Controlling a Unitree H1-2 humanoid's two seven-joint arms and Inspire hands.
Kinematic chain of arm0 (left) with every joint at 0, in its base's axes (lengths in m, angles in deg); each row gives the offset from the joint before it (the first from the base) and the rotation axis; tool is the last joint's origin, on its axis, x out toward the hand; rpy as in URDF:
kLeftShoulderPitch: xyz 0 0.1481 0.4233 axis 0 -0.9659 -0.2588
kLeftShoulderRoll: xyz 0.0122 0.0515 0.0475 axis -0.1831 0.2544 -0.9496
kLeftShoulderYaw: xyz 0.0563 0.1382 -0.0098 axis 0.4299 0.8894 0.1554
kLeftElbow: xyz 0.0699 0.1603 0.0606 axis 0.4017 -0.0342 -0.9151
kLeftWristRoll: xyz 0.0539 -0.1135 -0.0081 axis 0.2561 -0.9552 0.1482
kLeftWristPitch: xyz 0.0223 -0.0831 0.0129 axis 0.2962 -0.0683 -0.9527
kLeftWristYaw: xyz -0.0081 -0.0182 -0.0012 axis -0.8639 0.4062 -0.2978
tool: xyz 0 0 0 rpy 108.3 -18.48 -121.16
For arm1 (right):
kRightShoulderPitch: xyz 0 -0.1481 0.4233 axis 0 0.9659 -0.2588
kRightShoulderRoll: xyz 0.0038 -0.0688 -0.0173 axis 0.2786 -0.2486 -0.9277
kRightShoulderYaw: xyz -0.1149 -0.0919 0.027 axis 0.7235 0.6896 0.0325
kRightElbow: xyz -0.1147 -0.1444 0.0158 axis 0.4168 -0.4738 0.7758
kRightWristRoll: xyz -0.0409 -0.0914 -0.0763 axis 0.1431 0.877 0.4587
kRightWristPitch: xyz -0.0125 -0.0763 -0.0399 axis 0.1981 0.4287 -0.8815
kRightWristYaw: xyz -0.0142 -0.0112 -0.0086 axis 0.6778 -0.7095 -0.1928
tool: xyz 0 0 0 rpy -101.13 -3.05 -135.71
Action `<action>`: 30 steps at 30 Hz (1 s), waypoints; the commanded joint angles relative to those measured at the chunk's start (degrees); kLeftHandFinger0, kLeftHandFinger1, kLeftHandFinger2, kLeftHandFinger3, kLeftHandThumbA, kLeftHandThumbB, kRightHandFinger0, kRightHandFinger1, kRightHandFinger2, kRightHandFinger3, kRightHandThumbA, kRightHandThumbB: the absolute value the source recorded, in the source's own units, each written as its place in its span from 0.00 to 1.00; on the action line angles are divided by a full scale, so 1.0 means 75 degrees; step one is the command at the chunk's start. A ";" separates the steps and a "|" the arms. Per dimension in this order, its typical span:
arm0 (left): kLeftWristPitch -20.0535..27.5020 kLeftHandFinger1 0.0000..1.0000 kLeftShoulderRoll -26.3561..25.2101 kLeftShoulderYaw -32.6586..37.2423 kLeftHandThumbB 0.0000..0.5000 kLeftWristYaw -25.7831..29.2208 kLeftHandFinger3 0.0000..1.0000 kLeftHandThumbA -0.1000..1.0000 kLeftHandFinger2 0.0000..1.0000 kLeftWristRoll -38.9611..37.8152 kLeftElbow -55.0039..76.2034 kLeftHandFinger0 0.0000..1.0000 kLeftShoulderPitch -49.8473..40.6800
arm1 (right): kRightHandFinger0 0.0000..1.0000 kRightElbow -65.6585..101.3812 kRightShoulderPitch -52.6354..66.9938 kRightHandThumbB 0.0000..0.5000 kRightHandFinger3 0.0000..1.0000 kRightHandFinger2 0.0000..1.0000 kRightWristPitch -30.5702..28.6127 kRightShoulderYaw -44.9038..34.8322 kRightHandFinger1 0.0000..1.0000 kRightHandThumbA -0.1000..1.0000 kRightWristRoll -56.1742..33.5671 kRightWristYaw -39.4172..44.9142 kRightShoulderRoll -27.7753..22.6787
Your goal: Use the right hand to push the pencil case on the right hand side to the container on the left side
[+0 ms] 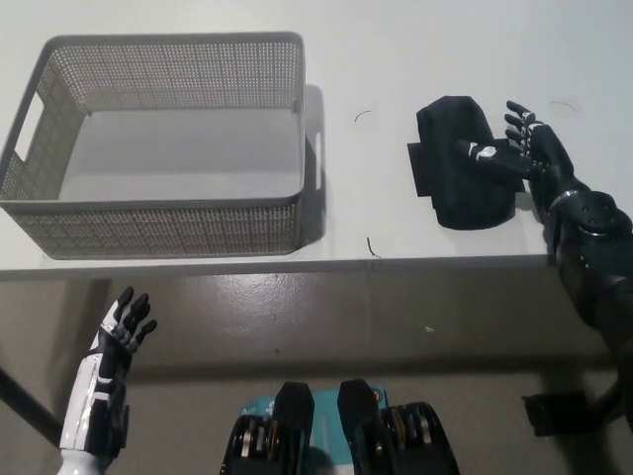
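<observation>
Black on black here: the right hand [524,148] lies against the right edge of the pencil case [460,163], and where the fingers [485,152] end and the fabric begins is hard to read. One finger reaches across the top of the case, the rest are spread apart beside it, open, gripping nothing. The right arm runs off the frame's right edge. The case's details are lost in the dark; a flat flap shows along its left side, and that's about all I can make out.

One pencil case, then, sitting on the right part of the white bench [376,59], well apart from the basket [158,213]. One basket too, grey mesh, on the left of the bench, its near wall close to the bench's front edge; its inside shows only the bare floor.

Two tiny dark curls lie on the bench between basket and case, too small to identify.

The white left hand [124,327] hangs low at the lower left, below the bench edge, fingers apart and empty, its forearm cut off by the frame's bottom.
</observation>
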 commanded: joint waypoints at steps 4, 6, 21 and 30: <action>0.0145 1.00 -0.0090 0.0009 0.50 -0.0112 1.00 0.96 1.00 -0.0116 0.0376 1.00 0.0034 | 1.00 -0.0076 -0.0238 0.64 1.00 1.00 -0.0077 0.0245 1.00 1.00 0.0219 -0.0143 0.0319; 0.0089 1.00 -0.0092 -0.0010 0.52 -0.0098 1.00 0.96 1.00 -0.0093 0.0402 1.00 0.0066 | 1.00 -0.0074 -0.0309 0.64 1.00 1.00 -0.0072 0.0249 1.00 1.00 0.0171 -0.0168 0.0426; -0.0029 1.00 -0.0142 -0.0042 0.52 -0.0100 1.00 0.97 1.00 -0.0048 0.0397 1.00 0.0236 | 1.00 -0.0048 -0.0694 0.67 1.00 1.00 -0.0033 0.0026 1.00 1.00 -0.0068 -0.0224 0.1423; -0.0054 1.00 -0.0187 -0.0026 0.51 -0.0152 1.00 0.98 1.00 -0.0092 0.0426 1.00 0.0286 | 1.00 0.0009 -0.0804 0.63 1.00 1.00 -0.0059 -0.0547 1.00 1.00 -0.0539 0.0009 0.2166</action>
